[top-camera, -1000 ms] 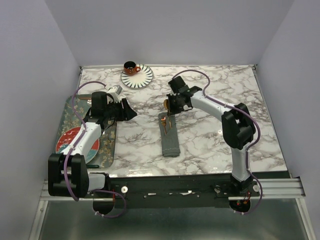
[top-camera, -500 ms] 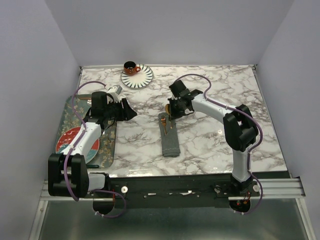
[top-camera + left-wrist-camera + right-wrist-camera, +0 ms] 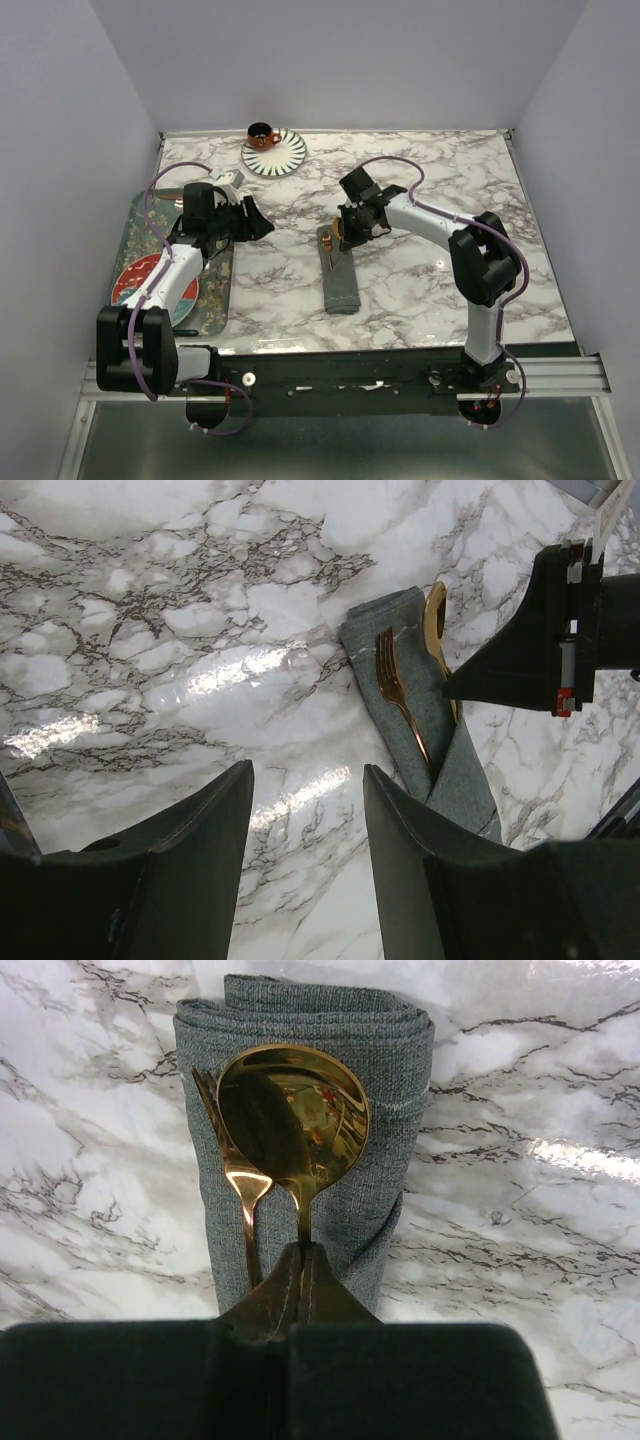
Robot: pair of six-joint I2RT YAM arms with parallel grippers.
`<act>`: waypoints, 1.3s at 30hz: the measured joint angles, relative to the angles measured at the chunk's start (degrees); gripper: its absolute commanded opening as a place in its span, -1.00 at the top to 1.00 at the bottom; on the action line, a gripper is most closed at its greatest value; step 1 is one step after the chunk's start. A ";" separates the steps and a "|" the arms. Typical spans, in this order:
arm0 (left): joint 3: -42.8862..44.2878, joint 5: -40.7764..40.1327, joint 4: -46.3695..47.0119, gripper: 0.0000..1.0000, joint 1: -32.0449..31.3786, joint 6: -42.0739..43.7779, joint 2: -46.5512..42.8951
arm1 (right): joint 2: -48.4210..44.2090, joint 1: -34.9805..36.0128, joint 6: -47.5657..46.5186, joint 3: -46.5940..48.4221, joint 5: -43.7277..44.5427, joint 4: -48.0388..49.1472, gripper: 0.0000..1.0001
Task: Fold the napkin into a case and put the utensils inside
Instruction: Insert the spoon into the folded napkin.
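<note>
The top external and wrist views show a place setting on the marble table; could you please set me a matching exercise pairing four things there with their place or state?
Column one
1. spoon
2. fork
3. orange cup
4. case

Column two
A. sits on the striped saucer
B. grey cloth folded long and narrow
C. handle pinched in the right arm's shut jaws
D. handle slipped under a fold of cloth, nothing gripping it

Pairs: 1-C, 2-D, 3-A, 4-B
</note>
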 measured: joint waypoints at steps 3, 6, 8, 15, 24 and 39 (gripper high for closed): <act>-0.07 0.02 0.04 -0.16 0.00 -0.04 0.00 | -0.50 0.31 0.26 -0.68 -0.13 -0.02 0.99; -0.44 0.02 0.07 -0.16 0.00 -0.04 0.00 | -0.90 0.59 0.35 -1.36 -0.33 0.00 0.99; -0.81 0.02 0.22 -0.16 0.00 -0.22 0.00 | -0.90 0.76 0.37 -1.62 -0.57 0.00 0.99; -1.09 0.07 0.37 -0.16 0.00 -0.68 0.00 | -0.90 1.16 1.20 -2.54 -0.83 0.02 0.99; -1.16 0.70 0.44 -0.16 0.00 -0.85 0.00 | -0.90 1.16 2.84 -3.21 -0.81 -0.04 0.33; -0.31 1.57 -1.27 -0.16 -0.02 0.98 -0.07 | -2.93 1.16 3.19 -1.57 0.20 -1.66 0.15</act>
